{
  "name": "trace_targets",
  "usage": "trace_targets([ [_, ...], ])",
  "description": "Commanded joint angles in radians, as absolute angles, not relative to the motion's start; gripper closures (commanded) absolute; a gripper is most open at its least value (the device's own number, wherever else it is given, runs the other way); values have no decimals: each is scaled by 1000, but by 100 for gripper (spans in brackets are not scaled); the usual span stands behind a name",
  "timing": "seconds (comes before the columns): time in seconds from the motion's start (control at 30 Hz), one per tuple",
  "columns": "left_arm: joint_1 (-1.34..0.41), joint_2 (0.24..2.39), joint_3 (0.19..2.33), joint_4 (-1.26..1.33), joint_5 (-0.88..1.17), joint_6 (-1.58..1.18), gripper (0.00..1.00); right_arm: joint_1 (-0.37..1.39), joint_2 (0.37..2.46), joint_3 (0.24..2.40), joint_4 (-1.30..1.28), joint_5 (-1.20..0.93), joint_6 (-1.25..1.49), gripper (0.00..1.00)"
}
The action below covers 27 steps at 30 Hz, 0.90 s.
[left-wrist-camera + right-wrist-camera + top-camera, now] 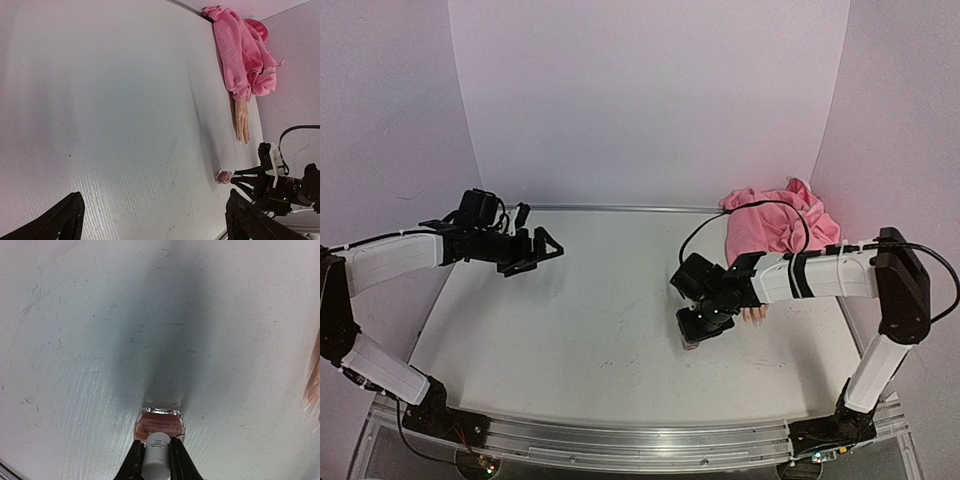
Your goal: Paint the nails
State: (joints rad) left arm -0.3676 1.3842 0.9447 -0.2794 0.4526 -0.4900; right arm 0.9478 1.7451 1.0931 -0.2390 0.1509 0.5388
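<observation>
The nails [246, 142], tiny pale tips on a flesh-coloured mannequin hand [242, 117] lying flat out of a pink sleeve [240, 50], near the right gripper [156, 452], off to its right, that gripper pinched tight on the white cap [156, 446] of a pinkish polish bottle [159, 424], left gripper [545, 248] spread wide, empty, well apart from them.

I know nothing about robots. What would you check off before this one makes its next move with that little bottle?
1. Right fingers shut on the white cap: ok.
2. Polish bottle standing on the table: ok.
3. Bottle body steadied for twisting the cap off: not ok; the left fingers are open and hover far off on the other side.
4. Mannequin hand out of the pink sleeve, nails uncovered: ok.
5. Bottle apart from the mannequin hand: ok.
6. Cap already loosened: cannot tell.
</observation>
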Motion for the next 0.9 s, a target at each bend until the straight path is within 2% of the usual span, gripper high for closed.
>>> trace_targets([
  [0.0,-382,1384,997,-234,466,-491,0,951,1726,1126,-254,165,549,98],
  [0.13,-440,1353,991,-225,394,-437,1,949,1654,1131,-223,151,554,100],
  [0.27,-582,1307,969,-177,207,-331,0,949,1588,1160,-175,119,564,100],
  [0.47,-747,1280,838,120,172,-161,1,950,1555,1225,-108,10,601,100],
  [0.6,-872,1290,763,298,165,61,1,949,1542,1257,-104,-38,591,100],
  [0.87,-994,1400,803,348,92,268,12,949,1557,1298,-92,-143,540,100],
])
